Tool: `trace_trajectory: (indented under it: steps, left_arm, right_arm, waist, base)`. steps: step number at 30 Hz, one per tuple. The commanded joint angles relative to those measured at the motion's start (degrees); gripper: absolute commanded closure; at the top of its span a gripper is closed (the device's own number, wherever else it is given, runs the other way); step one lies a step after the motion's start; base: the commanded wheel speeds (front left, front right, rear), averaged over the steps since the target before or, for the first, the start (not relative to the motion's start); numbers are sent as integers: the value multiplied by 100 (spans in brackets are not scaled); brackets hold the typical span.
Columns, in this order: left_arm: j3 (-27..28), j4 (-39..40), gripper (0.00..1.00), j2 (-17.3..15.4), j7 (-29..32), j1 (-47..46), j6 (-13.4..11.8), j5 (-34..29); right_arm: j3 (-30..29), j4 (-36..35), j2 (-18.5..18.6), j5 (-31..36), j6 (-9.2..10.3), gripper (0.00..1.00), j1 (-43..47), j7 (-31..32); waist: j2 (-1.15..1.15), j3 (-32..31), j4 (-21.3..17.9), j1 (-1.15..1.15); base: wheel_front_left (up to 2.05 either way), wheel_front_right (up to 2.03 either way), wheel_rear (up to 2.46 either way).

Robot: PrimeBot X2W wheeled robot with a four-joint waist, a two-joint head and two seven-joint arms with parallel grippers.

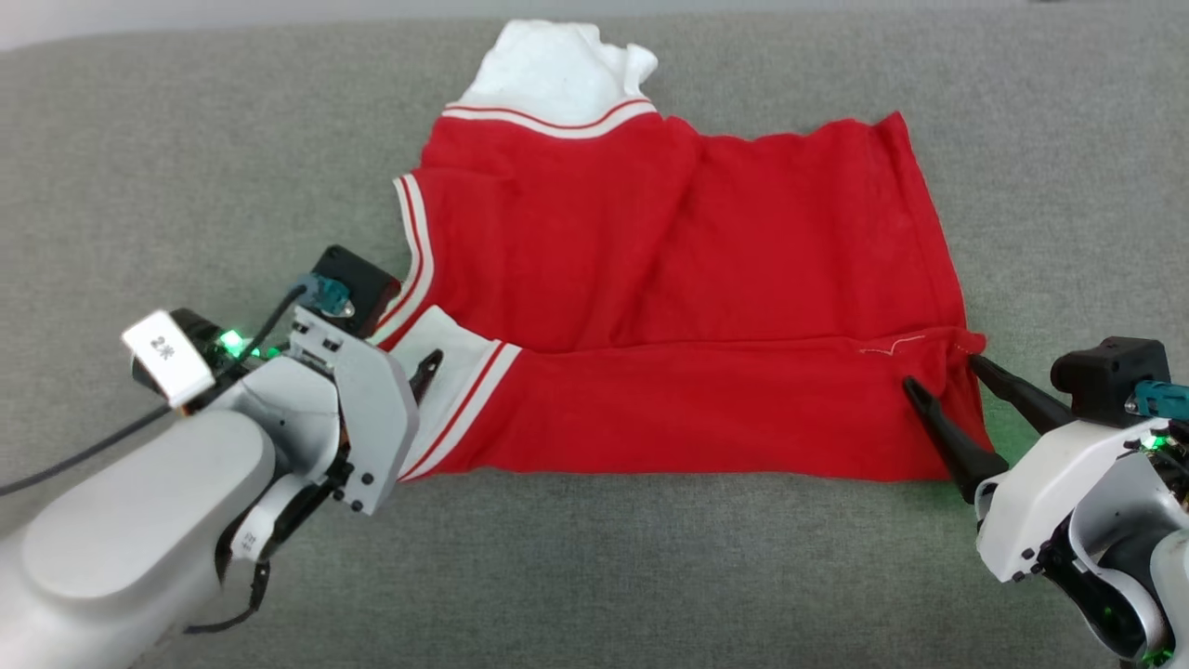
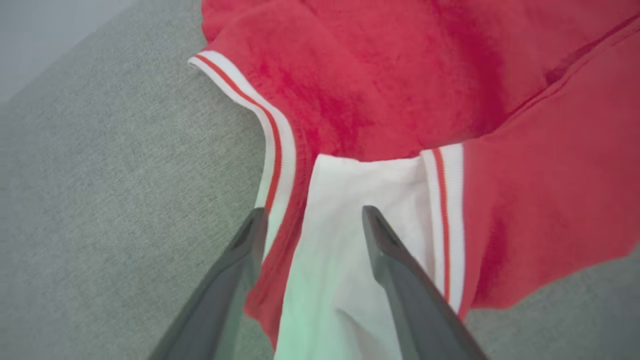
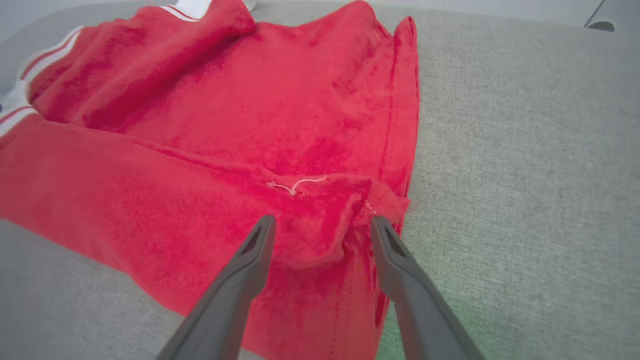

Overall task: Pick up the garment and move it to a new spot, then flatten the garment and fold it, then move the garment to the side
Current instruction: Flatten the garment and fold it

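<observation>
1. Grey fabric surface point(image 1: 186, 139). The garment is carried on it.

2. Garment point(image 1: 669, 260). A red jersey, laid across the middle of the surface with its plain side up. No lettering is seen. Its near long edge is turned over onto the body as a folded band point(image 1: 697, 409).

3. Left gripper point(image 2: 314, 212). Fingers are spread wide, with nothing clamped. The near white sleeve point(image 1: 455, 372) and its striped trim are straddled. One tip is set at the trim, the other on the white cloth.

4. Right gripper point(image 1: 943, 373). Fingers are spread wide, with nothing clamped. The bunched hem corner point(image 1: 961, 344) at the band's right end lies between the tips.

5. Far white sleeve point(image 1: 557, 65). It is left crumpled beyond the collar end.

6. Loose white thread point(image 3: 300, 185). It is noted just beyond the right fingers.

Hazards, as judged:
- If a tip catches the cloth as an arm is drawn away, the band could be dragged open.
- The right corner is puckered, so a crooked crease could be set there.
- A later fold may be thickened by the unflattened sleeves.
- The thread could be snagged by a fingertip.
</observation>
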State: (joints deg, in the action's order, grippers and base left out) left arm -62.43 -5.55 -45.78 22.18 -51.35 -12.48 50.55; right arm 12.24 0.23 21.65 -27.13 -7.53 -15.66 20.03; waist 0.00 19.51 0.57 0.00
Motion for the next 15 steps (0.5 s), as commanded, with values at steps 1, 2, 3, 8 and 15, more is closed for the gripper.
trace_trajectory:
  steps: [1, 2, 3, 8, 15]
  left_arm:
    - [43, 69, 0, -32, -87, 113, -67, 42]
    - [72, 117, 0, -46, -147, 154, -97, 69]
    - [93, 170, 0, -61, -205, 200, -141, 88]
    - [232, 493, 0, -199, -579, 522, -460, 130]
    - [381, 1094, 0, -452, -1012, 1106, -1029, 206]
  right_arm:
    - [-4, -87, 27, 28, 8, 0, 136, 34]
    - [-17, -141, 31, 42, 8, 0, 148, 27]
    - [-38, -182, 43, 60, 8, 0, 169, 28]
    - [-160, -405, 1, 134, 8, 0, 405, -115]
    - [-316, -712, -109, 299, 8, 0, 821, -616]
  waist:
    - [0, -158, 57, 0]
    - [0, -200, 67, 0]
    - [0, -249, 79, 0]
    - [0, -511, 137, 0]
    - [0, -850, 219, 0]
  base:
    - [0, 0, 0]
    - [0, 0, 0]
    - [0, 0, 0]
    - [0, 0, 0]
    - [0, 0, 0]
